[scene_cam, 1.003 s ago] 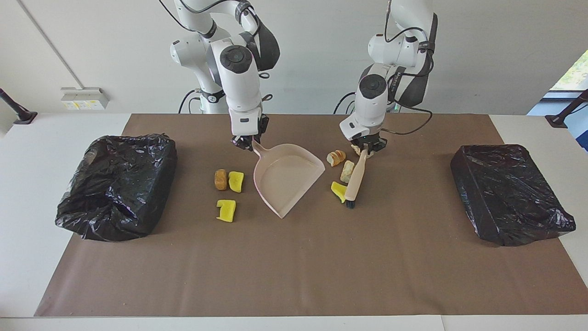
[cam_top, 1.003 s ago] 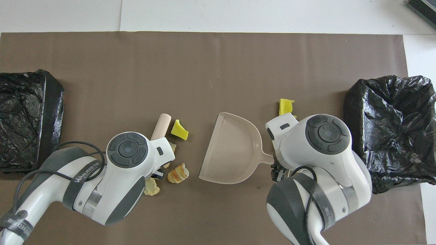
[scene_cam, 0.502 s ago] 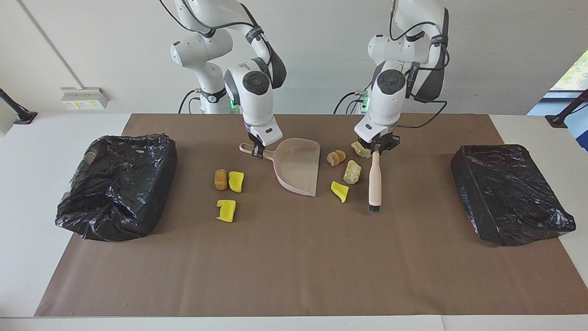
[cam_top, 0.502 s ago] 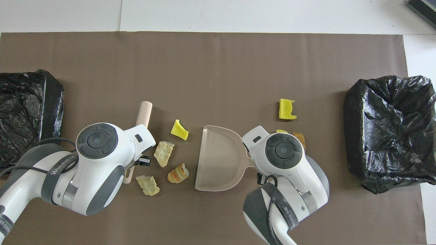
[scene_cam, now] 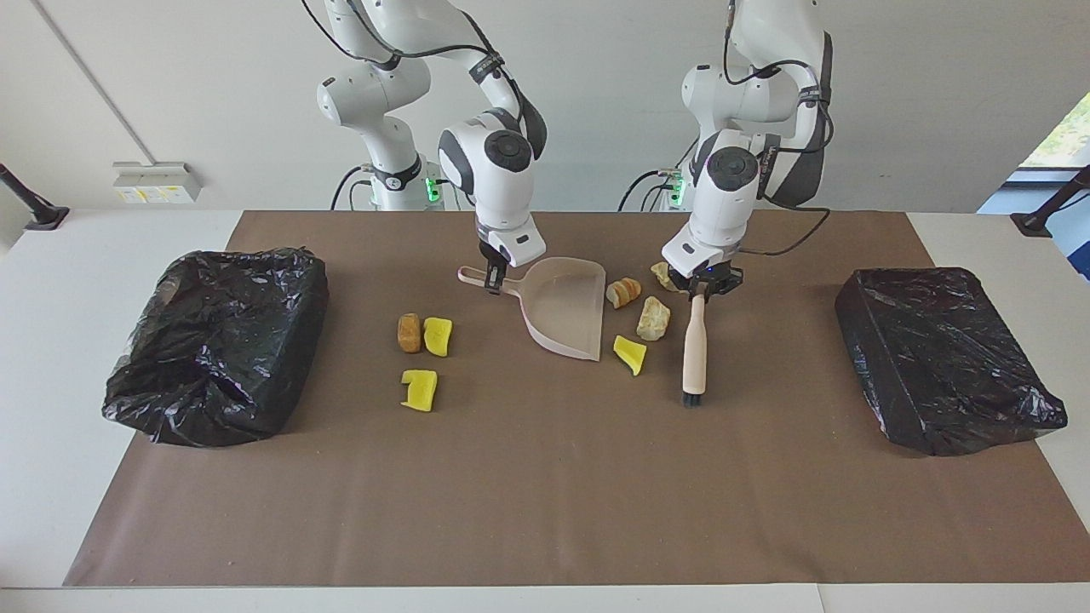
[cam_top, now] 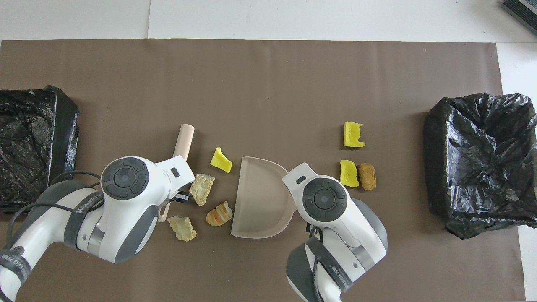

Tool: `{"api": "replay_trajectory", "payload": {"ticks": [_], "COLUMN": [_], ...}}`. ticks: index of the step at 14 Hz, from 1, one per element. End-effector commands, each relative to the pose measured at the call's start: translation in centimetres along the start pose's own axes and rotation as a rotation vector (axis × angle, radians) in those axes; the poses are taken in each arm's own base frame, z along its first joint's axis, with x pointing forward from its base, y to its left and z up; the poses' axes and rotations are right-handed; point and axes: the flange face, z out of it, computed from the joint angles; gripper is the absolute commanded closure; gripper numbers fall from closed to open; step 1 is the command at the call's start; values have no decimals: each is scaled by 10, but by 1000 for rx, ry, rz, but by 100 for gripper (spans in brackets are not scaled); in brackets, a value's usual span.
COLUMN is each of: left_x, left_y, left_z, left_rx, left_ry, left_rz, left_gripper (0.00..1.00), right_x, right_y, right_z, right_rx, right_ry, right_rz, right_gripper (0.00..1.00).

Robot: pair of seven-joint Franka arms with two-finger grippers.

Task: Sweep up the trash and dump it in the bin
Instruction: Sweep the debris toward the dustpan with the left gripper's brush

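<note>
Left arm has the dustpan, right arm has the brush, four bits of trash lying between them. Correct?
Not quite: the tools are swapped. The left gripper holds the brush and the right gripper holds the dustpan; the facing view shows each arm's base. The four bits of trash do lie between them.
</note>
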Motion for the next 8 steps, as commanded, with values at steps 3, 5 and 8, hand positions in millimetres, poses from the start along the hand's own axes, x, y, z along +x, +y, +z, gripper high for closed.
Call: {"api": "replay_trajectory", "payload": {"ticks": [3, 5, 8], "left_x": [-15, -31, -50], "left_y": [82, 115, 152], "left_z": [1, -4, -11], "left_rx": [-40, -81, -142], "left_ry": [34, 26, 15], "left_rz": [126, 152, 153], "left_gripper": [100, 100, 100], "right_x": [5, 5, 5], "right_y": [2, 2, 2], "right_z": [10, 10, 10], "right_rx": [-9, -9, -10], "right_ry": [-11, -11, -11], "right_rz": [9, 9, 14], "right_gripper": [100, 100, 100]}}
